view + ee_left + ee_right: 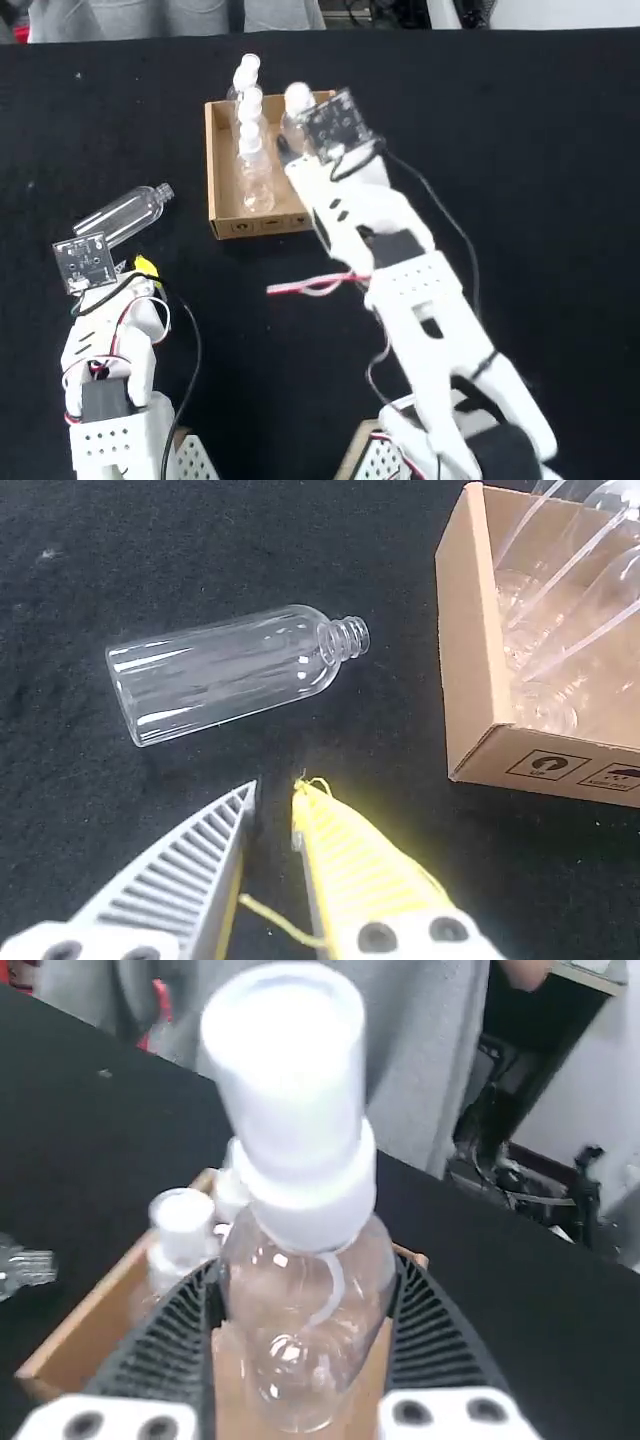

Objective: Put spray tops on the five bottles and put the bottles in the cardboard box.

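**Capped bottle held over the box, ready to be set down**

The cardboard box [212,170] was seen near the middle of the tabletop's far edge, with other capped bottles [250,150] already standing in a row along its left side. A capped bottle [300,1310] was gripped around its body by the right gripper [305,1270], the fingers closed firmly on both sides. It was held above the right part of the box, near the far wall, with the spray top pointing up.

The step in hand was judged to be placing this bottle in the box. The free space beside the right wall looked wide enough, and the bottle would best be kept upright like those already inside. It should be lowered until it was supported before the fingers were spread. The opening should be kept small, so that neither the wall nor the neighbouring bottle was knocked.

One bare bottle [230,670] was left lying on its side on the tabletop. It lay between the box and the left edge, its threaded neck turned toward the box. The left gripper [273,792] was poised just beside it, the fingers only a narrow gap apart and nothing held. That bottle was judged still to need a top.
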Action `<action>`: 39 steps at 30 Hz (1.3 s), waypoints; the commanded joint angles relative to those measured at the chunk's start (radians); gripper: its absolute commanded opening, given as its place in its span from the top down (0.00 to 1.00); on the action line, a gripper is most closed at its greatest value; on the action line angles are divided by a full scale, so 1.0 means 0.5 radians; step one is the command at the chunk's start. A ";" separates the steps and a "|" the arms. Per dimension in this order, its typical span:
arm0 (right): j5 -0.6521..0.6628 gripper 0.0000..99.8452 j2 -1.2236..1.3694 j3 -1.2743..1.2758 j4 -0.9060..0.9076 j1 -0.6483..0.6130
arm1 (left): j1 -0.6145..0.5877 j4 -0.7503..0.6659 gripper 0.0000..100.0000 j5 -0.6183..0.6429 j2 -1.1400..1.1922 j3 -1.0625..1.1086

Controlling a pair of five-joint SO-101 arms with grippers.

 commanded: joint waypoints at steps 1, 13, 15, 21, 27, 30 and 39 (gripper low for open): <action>-0.021 0.94 0.143 -0.262 -0.123 0.138 | -0.026 -0.015 0.95 -0.018 -0.015 -0.023; -0.347 0.93 0.836 -0.799 -0.123 0.187 | -0.026 -0.015 0.95 -0.018 -0.015 -0.023; -0.377 0.93 0.962 -0.895 -0.123 0.184 | -0.026 -0.015 0.95 -0.018 -0.015 -0.023; -0.387 0.93 1.269 -1.125 -0.126 0.199 | -0.026 -0.015 0.95 -0.018 -0.015 -0.023; -0.387 0.93 1.508 -1.290 -0.126 0.221 | -0.026 -0.015 0.95 -0.018 -0.015 -0.023; -0.387 0.93 1.619 -1.367 -0.126 0.221 | -0.026 -0.015 0.95 -0.018 -0.015 -0.023; -0.384 0.93 1.791 -1.471 -0.126 0.224 | -0.026 -0.015 0.95 -0.018 -0.015 -0.023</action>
